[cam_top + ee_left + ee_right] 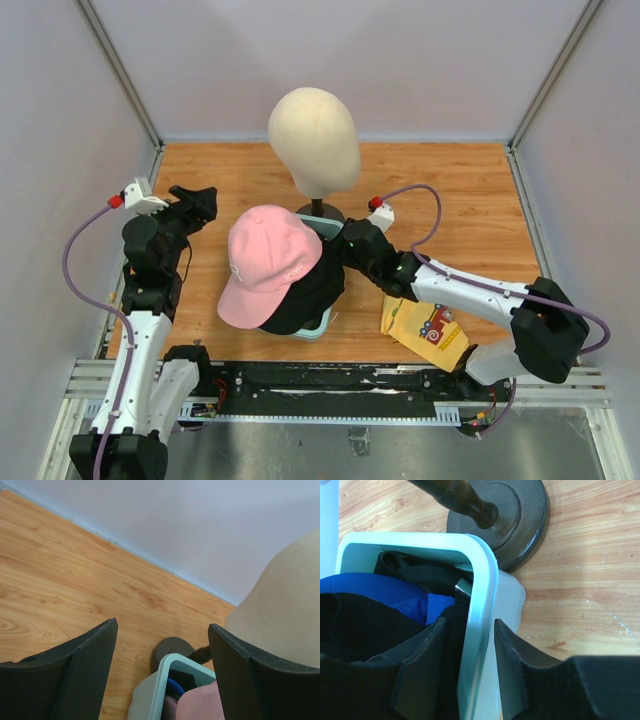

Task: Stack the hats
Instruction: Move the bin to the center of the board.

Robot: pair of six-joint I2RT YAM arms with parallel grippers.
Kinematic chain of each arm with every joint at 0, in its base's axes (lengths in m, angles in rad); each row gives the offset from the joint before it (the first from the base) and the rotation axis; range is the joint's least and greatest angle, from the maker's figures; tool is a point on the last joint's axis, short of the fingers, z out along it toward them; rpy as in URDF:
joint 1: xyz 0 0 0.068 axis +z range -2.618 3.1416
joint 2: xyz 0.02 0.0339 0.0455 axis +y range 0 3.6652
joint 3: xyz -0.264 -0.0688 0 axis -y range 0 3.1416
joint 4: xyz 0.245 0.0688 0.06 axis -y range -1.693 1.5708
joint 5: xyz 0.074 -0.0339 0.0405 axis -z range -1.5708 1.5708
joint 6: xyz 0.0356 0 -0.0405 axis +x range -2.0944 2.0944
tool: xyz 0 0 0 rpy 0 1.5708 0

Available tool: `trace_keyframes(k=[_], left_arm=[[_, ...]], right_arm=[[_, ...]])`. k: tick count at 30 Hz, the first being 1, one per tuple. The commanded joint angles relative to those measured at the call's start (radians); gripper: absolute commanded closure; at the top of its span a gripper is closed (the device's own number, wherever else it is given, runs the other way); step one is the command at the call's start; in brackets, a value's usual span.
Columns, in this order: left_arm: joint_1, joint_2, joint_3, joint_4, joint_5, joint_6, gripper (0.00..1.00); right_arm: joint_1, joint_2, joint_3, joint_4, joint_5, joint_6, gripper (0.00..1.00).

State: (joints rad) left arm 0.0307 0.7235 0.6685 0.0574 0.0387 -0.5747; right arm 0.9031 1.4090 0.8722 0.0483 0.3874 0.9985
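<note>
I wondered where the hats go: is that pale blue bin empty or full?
Full. The pale blue bin holds a blue hat and a black hat, and the overhead view shows a pink cap piled on top.

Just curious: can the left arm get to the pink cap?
Probably yes: the left gripper is open beside the pink cap, with only bare table between them.

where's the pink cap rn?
Top view: the pink cap sits mid-table on top of the black cap over the pale bin, just in front of the mannequin head.
</note>
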Motion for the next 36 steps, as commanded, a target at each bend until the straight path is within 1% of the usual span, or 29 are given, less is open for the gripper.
trace_keyframes(k=[1, 7, 11, 16, 26, 36], left_arm=[[0.004, -0.018, -0.016, 0.017, -0.025, 0.019, 0.22], [0.003, -0.042, -0.027, 0.009, -0.04, 0.009, 0.22], [0.003, -0.059, -0.025, -0.002, -0.052, 0.0, 0.23], [0.003, -0.078, -0.017, -0.016, -0.068, -0.005, 0.23], [0.003, -0.088, -0.004, -0.021, -0.086, -0.03, 0.23], [0.004, -0.085, -0.001, -0.006, -0.082, -0.06, 0.23]], right_arm=[[0.015, 0.006, 0.018, -0.015, -0.004, 0.052, 0.6], [0.015, -0.004, 0.017, -0.038, -0.013, 0.066, 0.71], [0.015, -0.018, 0.014, -0.05, -0.014, 0.07, 0.82], [0.014, -0.043, 0.016, -0.07, -0.027, 0.076, 0.99], [0.009, -0.15, 0.032, -0.174, -0.031, 0.076, 0.99], [-0.064, -0.315, -0.061, -0.269, 0.01, 0.129, 0.99]])
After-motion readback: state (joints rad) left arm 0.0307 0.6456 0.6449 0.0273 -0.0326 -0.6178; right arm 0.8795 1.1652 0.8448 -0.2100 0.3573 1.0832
